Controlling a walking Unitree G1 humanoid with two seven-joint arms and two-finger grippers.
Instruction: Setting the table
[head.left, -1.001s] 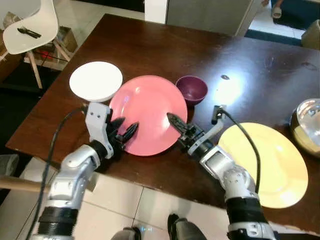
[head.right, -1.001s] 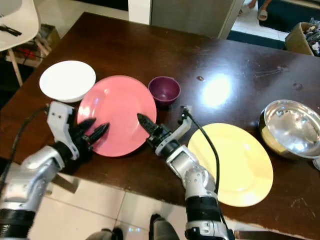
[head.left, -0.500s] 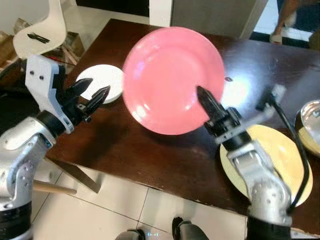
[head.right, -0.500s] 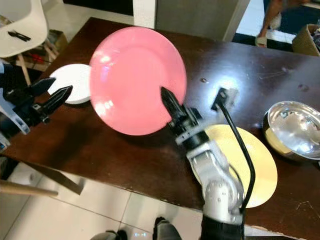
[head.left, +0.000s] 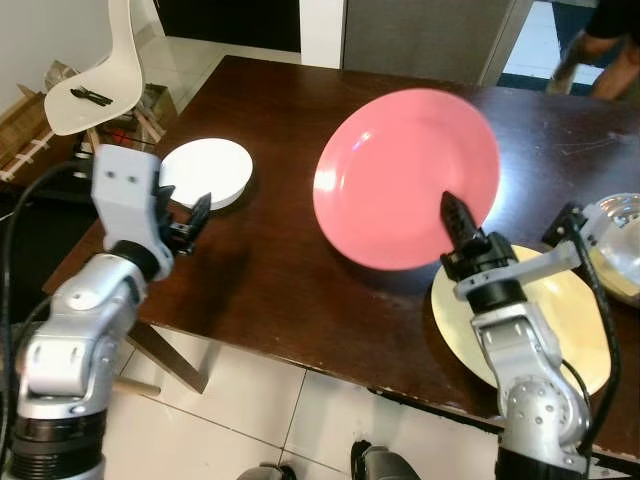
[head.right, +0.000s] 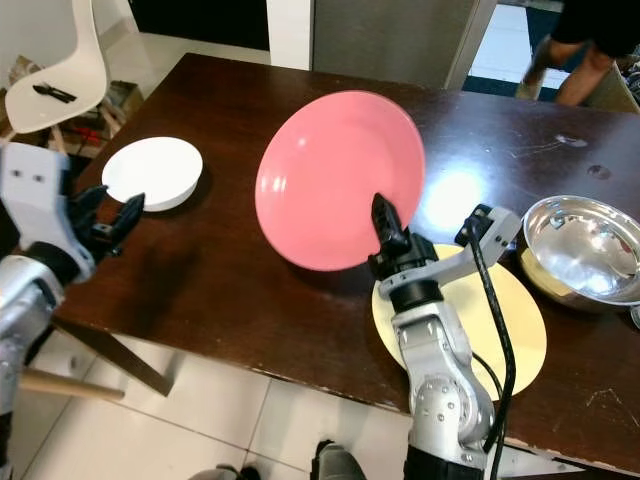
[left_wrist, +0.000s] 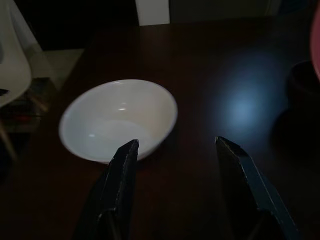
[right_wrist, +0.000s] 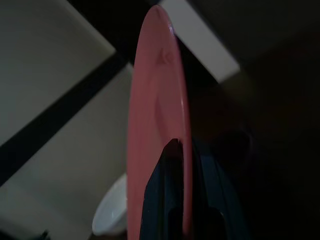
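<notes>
Pinched at its lower rim by the closed right gripper (head.right: 381, 215), the pink plate (head.right: 335, 175) tilts mid-frame above the dark surface (head.right: 230, 270), seemingly stiff, slick and breakable, while the left gripper (left_wrist: 175, 165) gapes empty by the white bowl (left_wrist: 117, 120).

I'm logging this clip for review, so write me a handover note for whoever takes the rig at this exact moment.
Right gripper: shut on the pink plate, held tilted in the air above the table.
Left gripper: open, holding nothing, hovering just short of the white bowl.
Yellow plate lies at the near edge; steel bowl sits beyond it.
Done: pink plate is off the table.
Left: set it down at a place; place the bowls.
</notes>
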